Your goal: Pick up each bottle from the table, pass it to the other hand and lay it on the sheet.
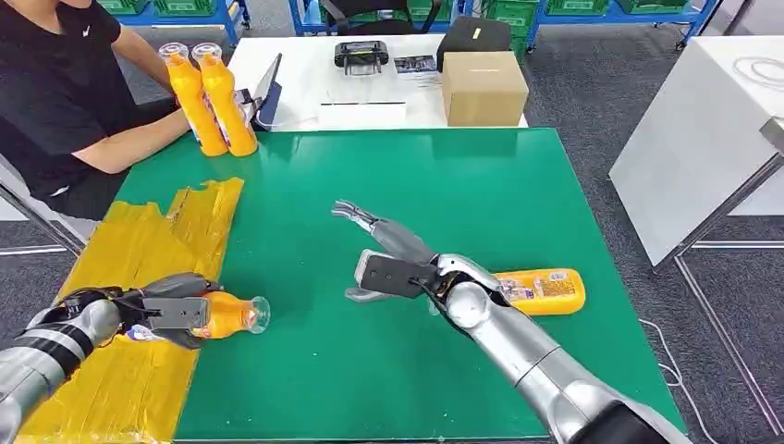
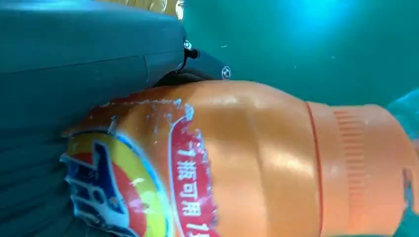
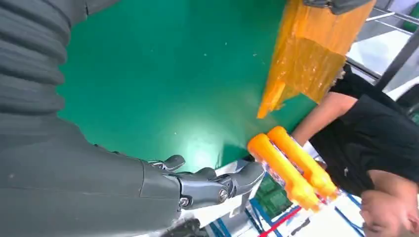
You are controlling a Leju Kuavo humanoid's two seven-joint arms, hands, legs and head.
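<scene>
My left hand (image 1: 176,313) has its fingers clamped on a bottle (image 1: 226,315), cap past the fingertips, above the sheet (image 1: 129,277) edge. Right hand (image 1: 393,264): fingers apart, empty. I'd lower flat before releasing.

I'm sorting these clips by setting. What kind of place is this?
Most likely a robotics lab or test workshop: a green work table with a yellow sheet laid out, blue racks of green crates behind it, and a seated person beside two orange bottles.
</scene>
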